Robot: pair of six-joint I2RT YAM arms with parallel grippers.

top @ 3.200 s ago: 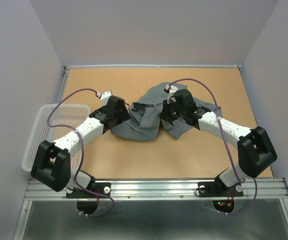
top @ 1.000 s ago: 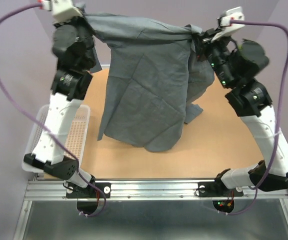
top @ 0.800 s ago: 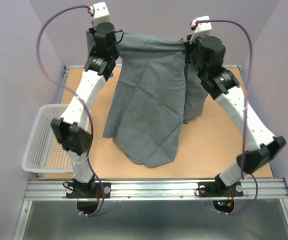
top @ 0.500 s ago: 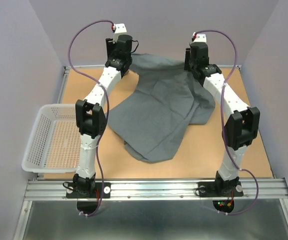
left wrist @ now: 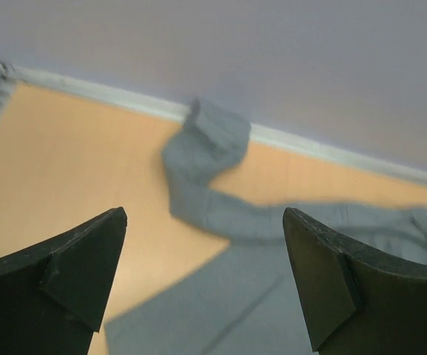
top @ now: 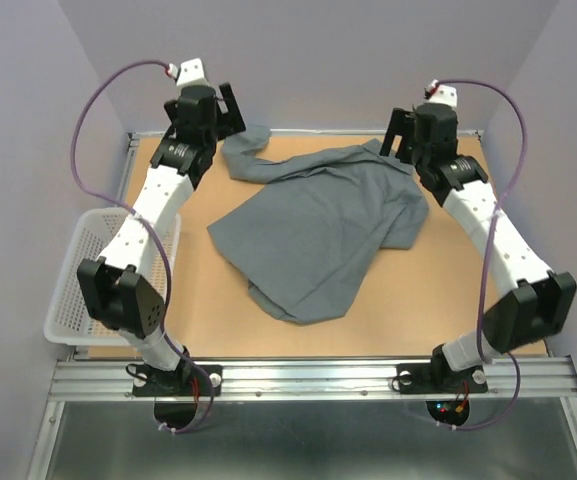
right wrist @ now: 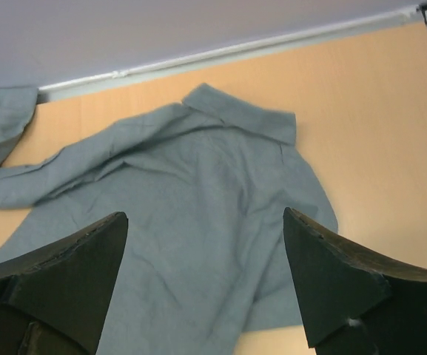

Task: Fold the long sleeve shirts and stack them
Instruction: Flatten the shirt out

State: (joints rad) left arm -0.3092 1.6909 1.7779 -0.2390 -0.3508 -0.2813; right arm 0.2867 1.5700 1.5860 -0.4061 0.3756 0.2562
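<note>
The grey button-up shirt lies spread and unfolded on the tan surface. Its body fills the middle and reaches toward 1 o'clock, and its rumpled lower edge points toward 6 o'clock. One long sleeve trails off toward 11 o'clock, with its cuff bunched at the foot of the back wall. The collar sits at the 1 o'clock end of the garment.

The left claw hangs at 11 o'clock over the far left corner, jaws spread wide with nothing between them. From overhead it is just to the 10 o'clock side of the cuff and apart from it. Its own camera looks out between two dark fingers at that sleeve, which is blurred. There the cuff lies toward 12 o'clock, against the pale rail at the wall's base.

The right claw hangs at 1 o'clock, also wide open and empty, just on the 12 o'clock side of the collar. It is high above the cloth. Its camera shows the collar ahead between the fingers. The shirt's body is spread flat below it, and the far sleeve runs off toward 9 o'clock.

A white mesh basket sits at 9 o'clock, hanging over the left edge of the surface, well apart from the shirt. The left arm's elbow crosses in front of it.
</note>
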